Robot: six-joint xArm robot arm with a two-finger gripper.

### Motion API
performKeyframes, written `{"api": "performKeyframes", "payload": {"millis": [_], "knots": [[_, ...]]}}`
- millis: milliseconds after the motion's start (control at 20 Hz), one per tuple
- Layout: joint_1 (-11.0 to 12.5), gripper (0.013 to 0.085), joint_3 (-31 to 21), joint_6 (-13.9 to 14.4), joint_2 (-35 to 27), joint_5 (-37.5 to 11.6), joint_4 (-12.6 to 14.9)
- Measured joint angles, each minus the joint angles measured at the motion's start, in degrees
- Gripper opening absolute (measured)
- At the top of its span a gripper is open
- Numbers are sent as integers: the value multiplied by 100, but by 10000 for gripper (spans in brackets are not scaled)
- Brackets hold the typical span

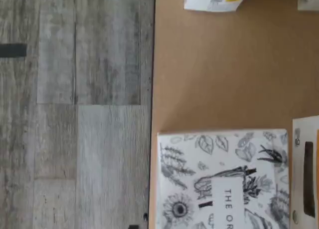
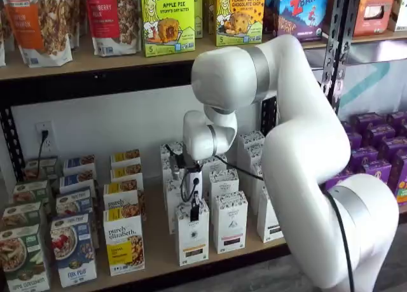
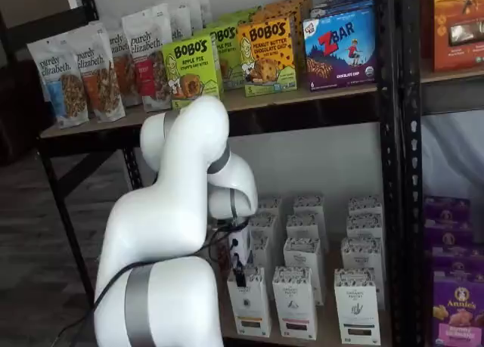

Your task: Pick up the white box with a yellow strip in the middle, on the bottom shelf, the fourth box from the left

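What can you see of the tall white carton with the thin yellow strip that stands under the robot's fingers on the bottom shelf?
The tall narrow white cardboard carton with a thin yellow strip stands upright at the front of its row on the pale wooden bottom shelf. Its top carries a black-and-white leaf and flower pattern, clearest in the wrist view. The front shows a small round logo and small print too fine to read. It looks closed and undamaged. The black fingers hang just above its top; whether they touch it cannot be told.

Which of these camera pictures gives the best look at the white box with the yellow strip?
A shelf view shows the white box best: its front with the strip faces the camera, below the gripper. In the other shelf view it is seen at an angle. The wrist view shows only its patterned top.
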State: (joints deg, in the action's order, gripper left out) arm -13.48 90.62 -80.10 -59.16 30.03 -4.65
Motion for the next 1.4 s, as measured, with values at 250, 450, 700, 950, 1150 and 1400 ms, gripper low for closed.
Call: {"api": "performKeyframes", "payload": {"millis": [250, 450, 700, 950, 1150, 1400], "knots": [[-4, 850, 299, 196, -253, 135, 222], [-23, 850, 400, 368, -396, 118, 404], [-32, 850, 481, 377, -555, 31, 406], [-32, 850, 534, 245, -655, -75, 255], [-26, 730, 584, 270, -704, -73, 290], [-28, 650, 628, 289, -725, 27, 307]]}}
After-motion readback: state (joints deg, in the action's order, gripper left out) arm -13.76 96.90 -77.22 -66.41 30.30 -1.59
